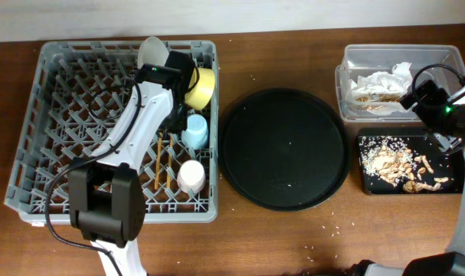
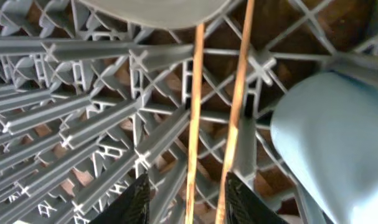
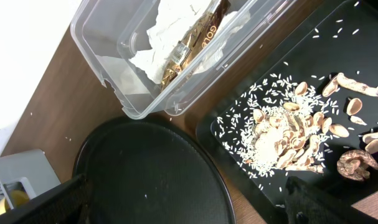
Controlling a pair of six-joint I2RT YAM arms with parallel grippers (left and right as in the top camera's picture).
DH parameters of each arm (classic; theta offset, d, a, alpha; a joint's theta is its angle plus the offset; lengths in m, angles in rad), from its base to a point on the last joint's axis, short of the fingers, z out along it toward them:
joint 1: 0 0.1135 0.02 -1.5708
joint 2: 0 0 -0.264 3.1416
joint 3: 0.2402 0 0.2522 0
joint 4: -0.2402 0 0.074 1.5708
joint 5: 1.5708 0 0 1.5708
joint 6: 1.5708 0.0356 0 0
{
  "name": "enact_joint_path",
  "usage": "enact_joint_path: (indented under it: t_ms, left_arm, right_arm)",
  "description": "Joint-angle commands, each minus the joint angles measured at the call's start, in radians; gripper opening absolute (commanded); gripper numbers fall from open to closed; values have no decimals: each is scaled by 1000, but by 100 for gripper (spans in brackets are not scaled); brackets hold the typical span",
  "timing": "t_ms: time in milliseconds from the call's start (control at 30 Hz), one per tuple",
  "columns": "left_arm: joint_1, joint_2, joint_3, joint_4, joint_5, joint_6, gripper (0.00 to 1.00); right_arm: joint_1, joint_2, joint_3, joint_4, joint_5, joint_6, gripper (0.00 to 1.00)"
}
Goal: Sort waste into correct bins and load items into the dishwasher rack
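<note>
While the left arm reaches over the dishwasher rack (image 1: 33,153) at the desk's left edge, you look to be closing out the loading step. The plate (image 1: 152,52), yellow bowl (image 1: 201,88), blue cup (image 1: 195,132) and white cup (image 1: 191,176) all sit inside it. The chopsticks (image 2: 195,124) lie flat on the lattice. Your left gripper (image 2: 192,205) is spread partway around them and clamps nothing. One stick runs just beside a finger; whether it touches cannot be told. Lift straight up so neither stick snags.

Mid-desk is the round black tray (image 1: 284,149). At the far right corner the clear tub (image 1: 347,57) holds napkins (image 1: 381,80). Along the right edge, the black tray (image 1: 368,188) carries the food scraps (image 1: 393,161). Your right gripper (image 3: 195,199) hovers there, wide apart and empty.
</note>
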Motion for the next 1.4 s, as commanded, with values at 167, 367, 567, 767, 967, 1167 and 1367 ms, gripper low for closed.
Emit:
enact_joint_path:
  t_ms: [167, 367, 567, 767, 967, 1167, 1367]
  left_arm:
    - [-46, -412, 206, 14, 227, 26, 100]
    - [-46, -490, 206, 14, 227, 26, 100]
    - [-46, -491, 206, 14, 227, 26, 100]
    - [-46, -490, 206, 14, 227, 26, 100]
    - [-46, -491, 206, 14, 227, 26, 100]
    - [-46, -490, 206, 14, 227, 26, 100]
    - [-46, -491, 206, 14, 227, 26, 100]
  right_arm:
    - [-4, -1, 19, -1, 2, -3, 98]
    - [-4, -1, 19, -1, 2, -3, 98]
    - [-9, -4, 18, -13, 69, -37, 98]
    - [339, -304, -275, 557, 322, -132, 98]
    - [524, -751, -912, 895, 343, -132, 99]
    - [524, -1221, -1315, 910, 343, -131, 98]
    - [524, -1416, -1441, 916, 343, -132, 99]
